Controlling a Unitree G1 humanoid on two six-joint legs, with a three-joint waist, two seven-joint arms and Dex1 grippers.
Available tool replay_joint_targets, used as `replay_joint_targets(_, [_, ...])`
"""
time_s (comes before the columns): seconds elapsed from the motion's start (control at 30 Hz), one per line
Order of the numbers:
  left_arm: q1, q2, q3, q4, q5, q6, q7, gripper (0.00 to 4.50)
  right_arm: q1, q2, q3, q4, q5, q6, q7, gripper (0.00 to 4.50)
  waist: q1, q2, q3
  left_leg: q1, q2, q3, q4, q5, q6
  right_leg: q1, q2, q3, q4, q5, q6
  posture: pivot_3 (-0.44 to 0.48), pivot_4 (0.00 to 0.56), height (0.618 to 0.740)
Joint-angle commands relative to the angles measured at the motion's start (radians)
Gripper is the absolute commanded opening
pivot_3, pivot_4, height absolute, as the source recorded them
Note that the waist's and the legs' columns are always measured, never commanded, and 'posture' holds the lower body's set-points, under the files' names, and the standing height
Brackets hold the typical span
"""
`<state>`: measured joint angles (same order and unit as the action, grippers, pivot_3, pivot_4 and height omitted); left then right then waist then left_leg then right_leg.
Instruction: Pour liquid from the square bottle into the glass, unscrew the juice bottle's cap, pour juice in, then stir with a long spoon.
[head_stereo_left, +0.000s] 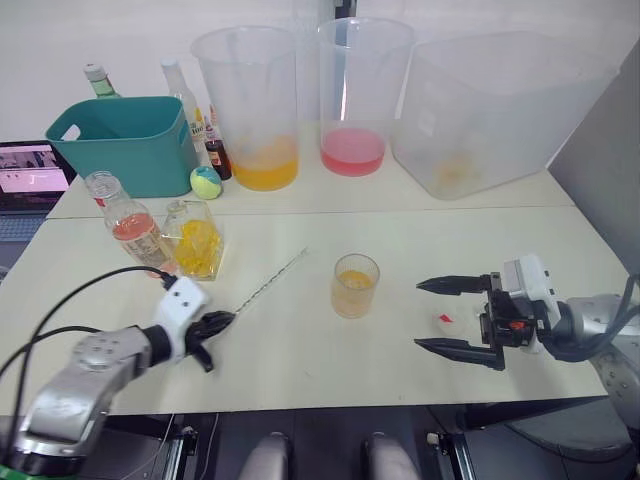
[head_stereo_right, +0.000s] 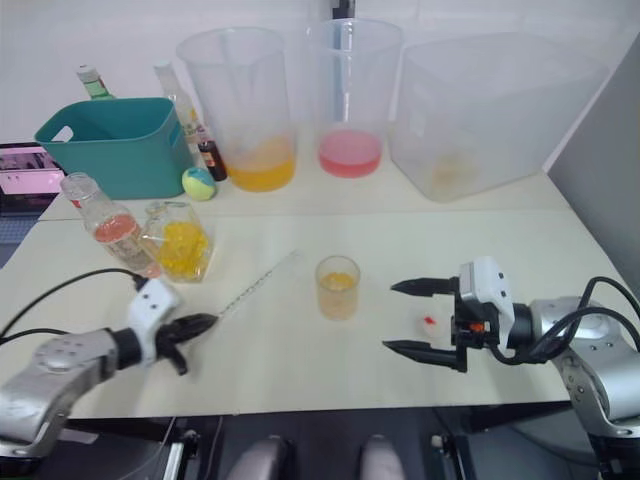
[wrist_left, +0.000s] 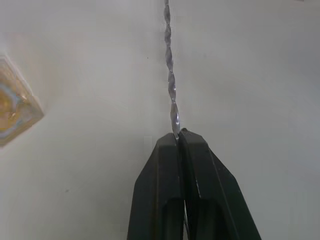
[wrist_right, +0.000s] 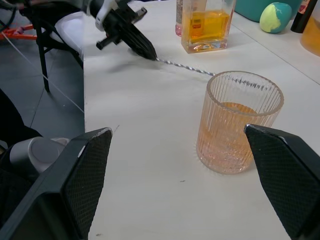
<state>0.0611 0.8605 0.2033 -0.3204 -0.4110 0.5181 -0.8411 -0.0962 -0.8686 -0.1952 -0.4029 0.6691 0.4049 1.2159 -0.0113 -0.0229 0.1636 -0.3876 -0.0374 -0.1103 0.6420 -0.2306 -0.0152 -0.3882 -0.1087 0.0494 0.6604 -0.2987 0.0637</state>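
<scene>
The glass (head_stereo_left: 355, 285) stands upright on the table (head_stereo_left: 330, 360), over half full of orange liquid. To its left the long spoon (head_stereo_left: 268, 281) is in the left gripper, its stem angling away from the glass. The left gripper (head_stereo_left: 220, 322) pinches the near end of the spoon, fingers closed tight on the twisted stem. Further left of the glass stand the square bottle (head_stereo_left: 196, 239) and the tilted juice bottle (head_stereo_left: 130, 224). Right of the glass, the right gripper (head_stereo_left: 440, 315) hovers with fingers spread wide, the juice bottle's cap (head_stereo_left: 445, 319) lying on the table between them.
</scene>
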Motion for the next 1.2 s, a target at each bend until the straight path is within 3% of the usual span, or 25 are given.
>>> replay_joint_targets(0.03, [0.011, 0.081, 0.113, 0.154, -0.019, -0.238, -0.247, 0.02, -0.013, 0.013, 0.014, -0.007, -0.027, -0.030, -0.019, 4.50, 0.002, 0.000, 0.000, 0.000, 0.000, 0.000, 0.000, 0.000, 0.000, 0.000, 0.000, 0.000, -0.001, 0.000, 0.000, 0.000, 0.150, 0.738])
replay_joint_targets(0.2, [-0.013, 0.163, 0.127, 0.397, -0.018, -0.511, -0.550, 0.02, -0.026, 0.018, 0.025, 0.003, -0.038, -0.030, -0.021, 4.50, 0.001, 0.001, 0.001, -0.001, 0.000, 0.000, 0.000, 0.000, 0.000, 0.000, 0.000, -0.001, -0.004, 0.000, 0.000, 0.000, 0.150, 0.738])
replay_joint_targets(0.4, [-0.101, 0.145, 0.016, 0.585, 0.051, -0.751, -0.723, 0.02, -0.034, 0.029, 0.041, 0.002, -0.051, -0.022, -0.044, 4.50, -0.002, 0.001, 0.001, -0.002, 0.000, 0.000, 0.000, 0.000, 0.000, 0.000, -0.001, -0.002, -0.004, 0.000, 0.000, 0.000, 0.150, 0.738])
replay_joint_targets(0.5, [-0.134, 0.122, -0.025, 0.625, 0.080, -0.807, -0.726, 0.02, -0.036, 0.023, 0.036, -0.003, -0.043, -0.011, -0.047, 4.50, -0.003, 0.001, 0.001, -0.002, 0.000, 0.000, 0.000, 0.000, 0.000, 0.000, -0.001, -0.002, -0.002, 0.000, 0.000, 0.000, 0.150, 0.738])
replay_joint_targets(0.6, [-0.164, 0.117, -0.101, 0.745, 0.216, -0.899, -0.663, 0.02, -0.055, 0.015, 0.032, 0.000, -0.039, 0.008, -0.057, 4.50, -0.003, 0.001, 0.001, -0.001, 0.000, 0.000, 0.000, 0.000, 0.000, 0.000, 0.000, -0.002, -0.001, 0.000, 0.000, 0.000, 0.150, 0.738])
replay_joint_targets(0.7, [-0.178, 0.108, -0.121, 0.761, 0.209, -0.900, -0.659, 0.02, -0.058, 0.011, 0.033, -0.001, -0.039, 0.015, -0.059, 4.50, -0.001, 0.003, 0.000, 0.001, 0.000, -0.001, 0.000, 0.000, 0.001, 0.000, -0.001, -0.002, 0.002, 0.000, 0.000, 0.000, 0.150, 0.738])
replay_joint_targets(0.97, [-0.114, 0.165, -0.119, 0.549, 0.154, -0.645, -0.642, 2.52, -0.046, 0.011, 0.042, -0.024, -0.029, 0.049, -0.073, 4.50, -0.006, 0.004, 0.001, 0.001, 0.000, -0.001, 0.001, 0.000, 0.001, 0.000, 0.000, -0.002, 0.004, 0.000, 0.000, 0.000, 0.150, 0.738])
replay_joint_targets(1.13, [-0.070, 0.193, -0.149, 0.505, 0.200, -0.582, -0.618, 2.52, -0.050, 0.016, 0.036, -0.035, -0.027, 0.063, -0.088, 4.50, -0.007, 0.004, 0.001, 0.001, 0.000, -0.001, 0.000, -0.001, 0.002, 0.000, 0.000, -0.002, 0.004, 0.000, 0.000, 0.000, 0.150, 0.738])
replay_joint_targets(1.2, [-0.070, 0.186, -0.169, 0.524, 0.240, -0.601, -0.589, 1.96, -0.045, 0.013, 0.030, -0.040, -0.024, 0.066, -0.089, 4.50, -0.007, 0.004, 0.001, 0.002, 0.000, -0.001, 0.000, -0.001, 0.002, 0.000, 0.000, -0.002, 0.003, 0.000, 0.000, 0.000, 0.150, 0.738])
